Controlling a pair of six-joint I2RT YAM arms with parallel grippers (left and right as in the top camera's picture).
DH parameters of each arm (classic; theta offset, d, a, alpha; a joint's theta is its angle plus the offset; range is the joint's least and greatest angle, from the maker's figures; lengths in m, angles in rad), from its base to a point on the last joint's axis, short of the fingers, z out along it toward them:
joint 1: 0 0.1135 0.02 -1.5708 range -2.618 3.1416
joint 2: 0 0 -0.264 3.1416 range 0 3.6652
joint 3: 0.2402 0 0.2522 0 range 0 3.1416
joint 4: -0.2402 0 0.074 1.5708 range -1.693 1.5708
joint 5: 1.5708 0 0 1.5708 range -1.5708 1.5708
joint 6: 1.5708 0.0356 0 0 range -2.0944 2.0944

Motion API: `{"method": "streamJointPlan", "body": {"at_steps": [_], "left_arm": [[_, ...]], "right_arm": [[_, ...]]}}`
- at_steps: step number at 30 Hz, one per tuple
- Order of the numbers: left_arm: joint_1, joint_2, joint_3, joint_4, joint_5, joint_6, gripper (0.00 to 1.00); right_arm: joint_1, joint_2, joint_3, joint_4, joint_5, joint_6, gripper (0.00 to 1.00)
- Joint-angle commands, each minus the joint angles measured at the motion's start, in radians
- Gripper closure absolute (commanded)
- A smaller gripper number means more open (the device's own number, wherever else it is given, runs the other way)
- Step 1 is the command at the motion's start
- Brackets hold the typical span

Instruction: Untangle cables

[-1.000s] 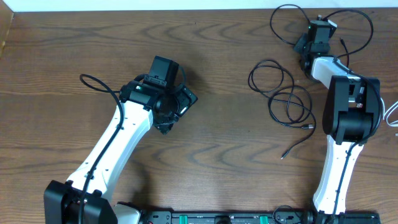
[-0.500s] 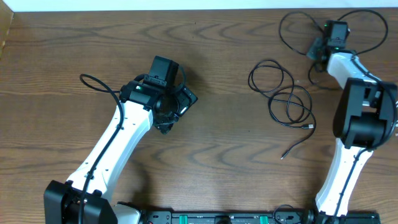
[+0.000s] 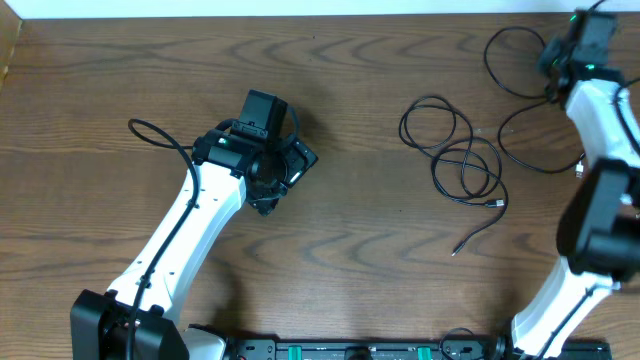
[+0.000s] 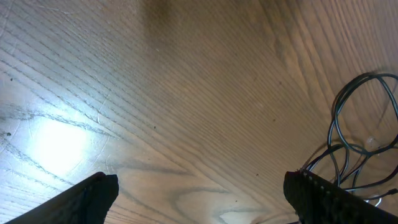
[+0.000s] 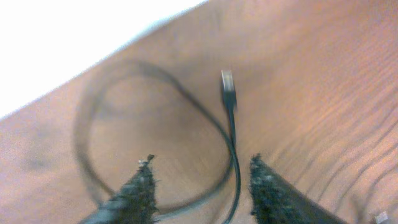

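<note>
Right tool [image 5: 202,160], jaws apart, straddles a thin looping black cable [image 5: 231,124].

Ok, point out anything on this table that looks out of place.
Nothing spilled or broken. Only oddity: the coiled black cable mid-table crosses itself in overlapping loops, and a second black cable sprawls near the far right corner.

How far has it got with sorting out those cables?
Partway. One black cable lies alone at the far right, beneath the open right gripper. Mid-table, black loops overlap, not yet separated. The left gripper hangs open over bare wood, holding nothing.
</note>
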Motion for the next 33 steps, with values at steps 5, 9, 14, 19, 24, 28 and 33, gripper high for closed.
{"method": "streamJointPlan", "body": {"at_steps": [5, 9, 14, 19, 24, 28, 33], "left_arm": [[0.003, 0.001, -0.008, 0.0, -0.01, 0.009, 0.08], [0.003, 0.001, -0.008, 0.0, -0.01, 0.009, 0.08], [0.003, 0.001, -0.008, 0.0, -0.011, 0.009, 0.08], [0.003, 0.001, -0.008, 0.0, -0.011, 0.009, 0.08], [0.003, 0.001, -0.008, 0.0, -0.011, 0.009, 0.08], [0.003, 0.001, -0.008, 0.0, -0.011, 0.009, 0.08], [0.003, 0.001, -0.008, 0.0, -0.011, 0.009, 0.08]], "right_arm": [[0.005, -0.321, 0.002, -0.055, -0.014, -0.036, 0.31], [0.007, -0.484, 0.001, -0.18, -0.022, -0.035, 0.32], [0.007, -0.648, -0.003, -0.273, -0.119, -0.034, 0.37], [0.011, -0.748, -0.038, -0.328, -0.14, -0.035, 0.39], [0.018, -0.867, -0.228, -0.275, -0.15, -0.031, 0.41], [0.025, -1.009, -0.483, -0.141, -0.223, -0.031, 0.41], [0.025, -1.167, -0.677, -0.08, -0.298, -0.031, 0.41]]}}
